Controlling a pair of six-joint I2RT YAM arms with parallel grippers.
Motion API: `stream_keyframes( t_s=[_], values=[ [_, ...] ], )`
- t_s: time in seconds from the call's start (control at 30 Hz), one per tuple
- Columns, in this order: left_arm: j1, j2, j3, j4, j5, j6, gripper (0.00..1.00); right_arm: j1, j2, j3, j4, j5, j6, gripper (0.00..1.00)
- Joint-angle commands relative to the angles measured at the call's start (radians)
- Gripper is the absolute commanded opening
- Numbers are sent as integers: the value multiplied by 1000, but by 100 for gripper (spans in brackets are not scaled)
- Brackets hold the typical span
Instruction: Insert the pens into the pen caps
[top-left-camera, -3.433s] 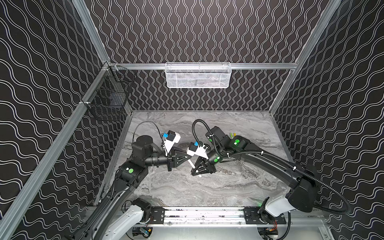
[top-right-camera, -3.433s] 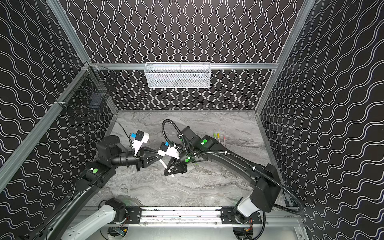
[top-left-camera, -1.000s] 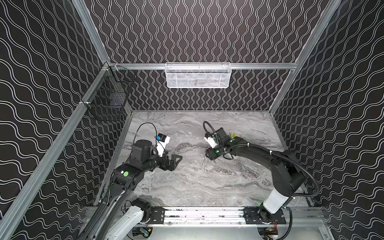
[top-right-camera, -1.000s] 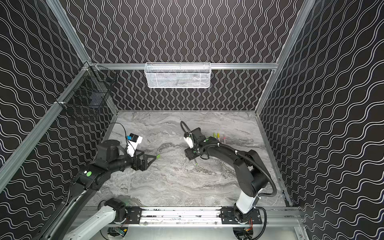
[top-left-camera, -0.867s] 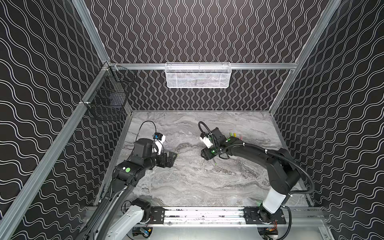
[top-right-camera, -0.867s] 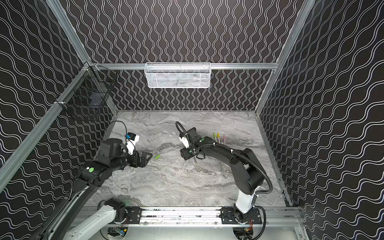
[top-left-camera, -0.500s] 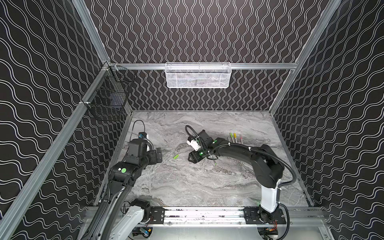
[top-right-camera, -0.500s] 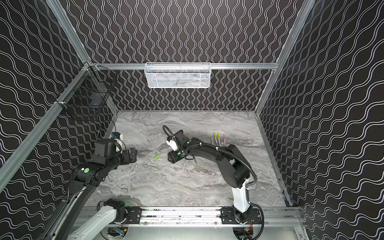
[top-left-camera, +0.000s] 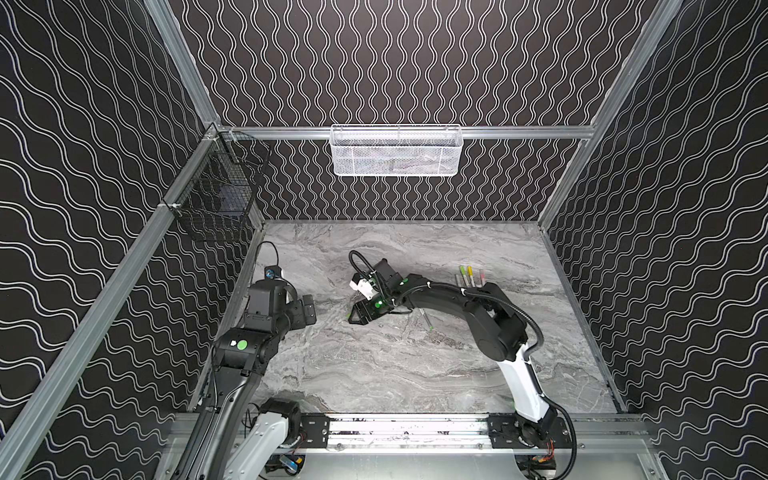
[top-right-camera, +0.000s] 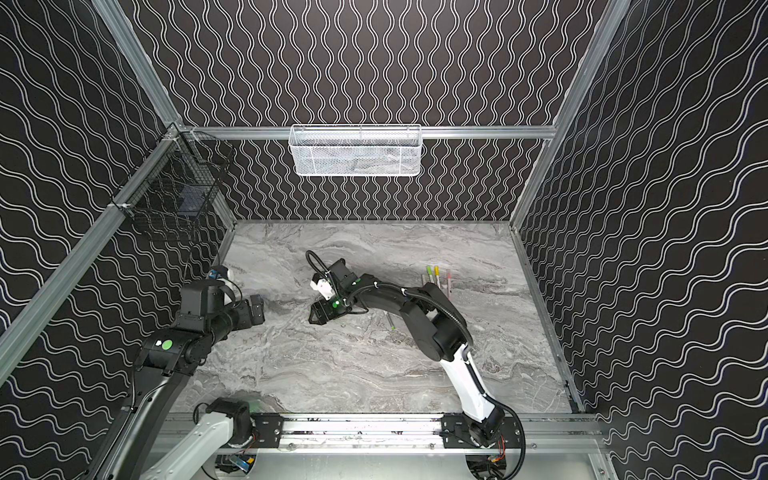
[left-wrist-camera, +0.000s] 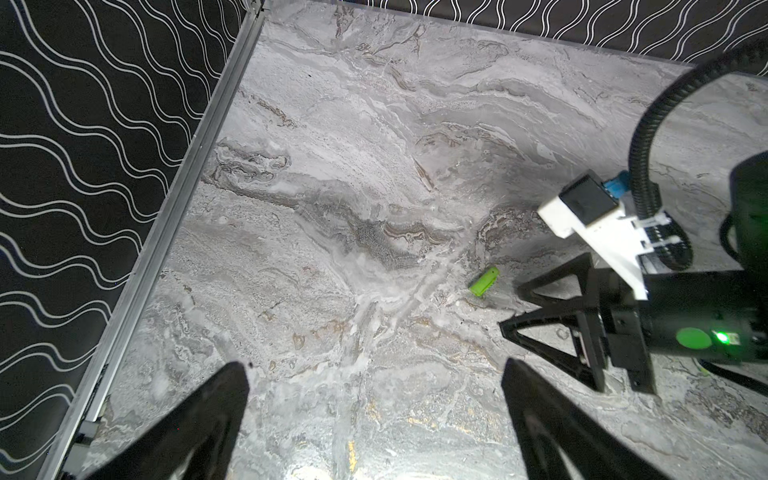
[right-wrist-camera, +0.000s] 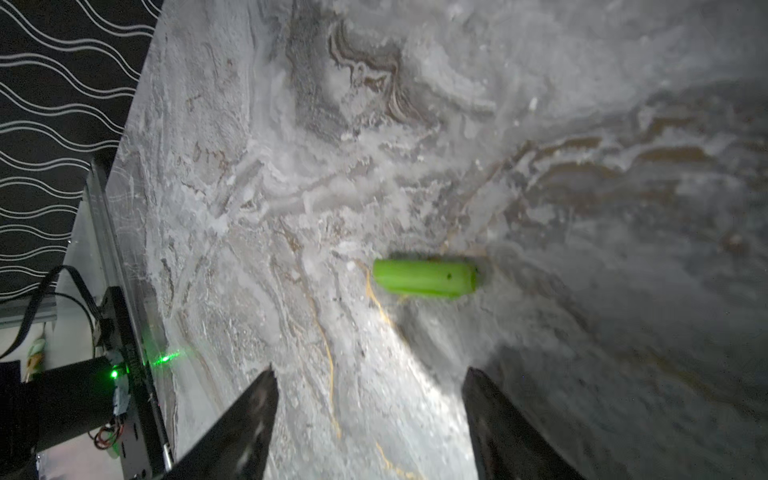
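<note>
Left gripper (left-wrist-camera: 374, 370): spread wide, holding nothing.
Right gripper (right-wrist-camera: 370, 374): parted, empty; lime green cap (right-wrist-camera: 424, 277) lies just ahead, untouched.

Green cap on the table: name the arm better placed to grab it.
Right, I'd say. The right gripper is open and just short of the green cap, which lies crosswise ahead of its jaws. The left gripper, also open, is clearly farther from it.

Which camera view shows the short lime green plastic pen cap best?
The right wrist view: the short lime green plastic pen cap lies large, unobstructed. The left wrist view shows it small; in both top views the right arm mostly hides it.
</note>
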Motion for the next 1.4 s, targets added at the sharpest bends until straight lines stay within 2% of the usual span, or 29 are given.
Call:
stream_keyframes(
  t_s=[0.0, 0.47, 0.73, 0.87, 1.17, 1.37],
  values=[
    [4, -4, 1, 26, 2, -9, 99, 2, 45, 67, -32, -27, 5, 73],
    [14, -9, -1, 31, 12, -6, 99, 59, 158, 249, -148, 69, -36, 73],
    [14, -19, -2, 30, 10, -7, 99, 92, 220, 331, -241, 300, -59, 67],
    [15, -21, 0, 30, 9, -6, 98, 111, 238, 354, -277, 403, -79, 56],
    [15, -23, 0, 31, 12, -9, 99, 130, 210, 293, -298, 498, -105, 26],
    [15, -28, -3, 31, 13, -8, 98, 120, 137, 146, -286, 570, -110, 17]
  ],
)
